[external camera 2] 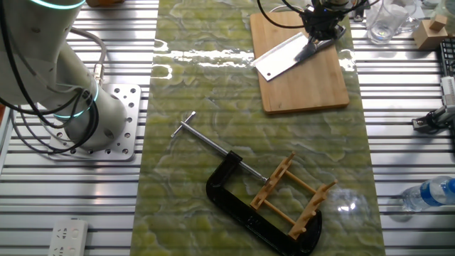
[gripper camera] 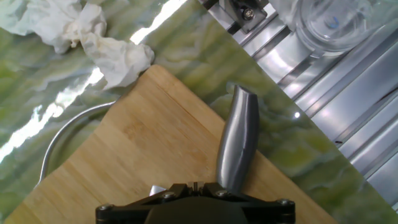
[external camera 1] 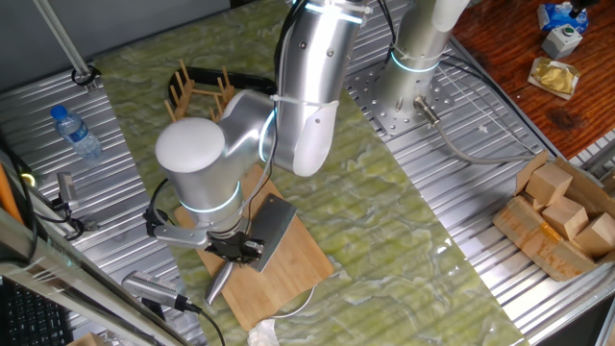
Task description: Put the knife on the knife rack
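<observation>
The knife lies across the middle of the bamboo cutting board [external camera 1: 293, 274], its grey blade [external camera 1: 276, 226] angled up and right and its silver handle [external camera 1: 219, 284] jutting past the board's edge. My gripper [external camera 1: 236, 248] comes down where blade meets handle, with the jaws drawn close together on the knife. In the hand view the handle [gripper camera: 237, 140] runs away from the gripper [gripper camera: 194, 185] over the board [gripper camera: 137, 155]. The other fixed view shows the blade [external camera 2: 279, 57] just below the gripper [external camera 2: 318, 32]. The wooden knife rack [external camera 1: 197, 91] [external camera 2: 295, 195] stands far off on the green mat.
A black C-clamp [external camera 2: 238, 203] lies around the rack's base. Crumpled tissue [gripper camera: 93, 34] and a round metal rim [gripper camera: 53, 146] sit by the board. A glass [external camera 2: 384, 25], a water bottle [external camera 1: 75, 130] and a box of wooden blocks [external camera 1: 562, 207] stand off the mat.
</observation>
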Motion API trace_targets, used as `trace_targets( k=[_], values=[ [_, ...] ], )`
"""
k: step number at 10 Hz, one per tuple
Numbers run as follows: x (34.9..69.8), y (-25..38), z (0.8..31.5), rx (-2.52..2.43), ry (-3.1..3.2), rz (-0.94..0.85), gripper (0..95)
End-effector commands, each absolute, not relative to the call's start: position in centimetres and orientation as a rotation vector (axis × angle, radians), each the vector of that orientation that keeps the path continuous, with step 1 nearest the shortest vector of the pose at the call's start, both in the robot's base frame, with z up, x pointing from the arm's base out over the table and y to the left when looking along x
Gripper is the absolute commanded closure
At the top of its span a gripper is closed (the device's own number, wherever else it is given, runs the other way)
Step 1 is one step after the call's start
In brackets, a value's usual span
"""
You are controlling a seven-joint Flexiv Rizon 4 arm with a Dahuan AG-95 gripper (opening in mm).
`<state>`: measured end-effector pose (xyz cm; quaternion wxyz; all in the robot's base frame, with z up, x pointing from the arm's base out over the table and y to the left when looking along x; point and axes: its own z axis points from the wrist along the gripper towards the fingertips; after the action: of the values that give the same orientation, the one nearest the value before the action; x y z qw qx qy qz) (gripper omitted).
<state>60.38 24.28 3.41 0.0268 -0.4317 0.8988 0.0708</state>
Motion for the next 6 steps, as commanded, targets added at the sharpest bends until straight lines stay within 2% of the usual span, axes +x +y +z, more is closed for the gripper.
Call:
trace_targets(
  k=[1, 6],
  values=[
    [60.47, 24.38, 3.44, -1.327, 2.777, 0.225, 95.0],
    [61.2, 25.36, 2.98, -1.29, 2.793, 0.22, 95.0]
  ],
)
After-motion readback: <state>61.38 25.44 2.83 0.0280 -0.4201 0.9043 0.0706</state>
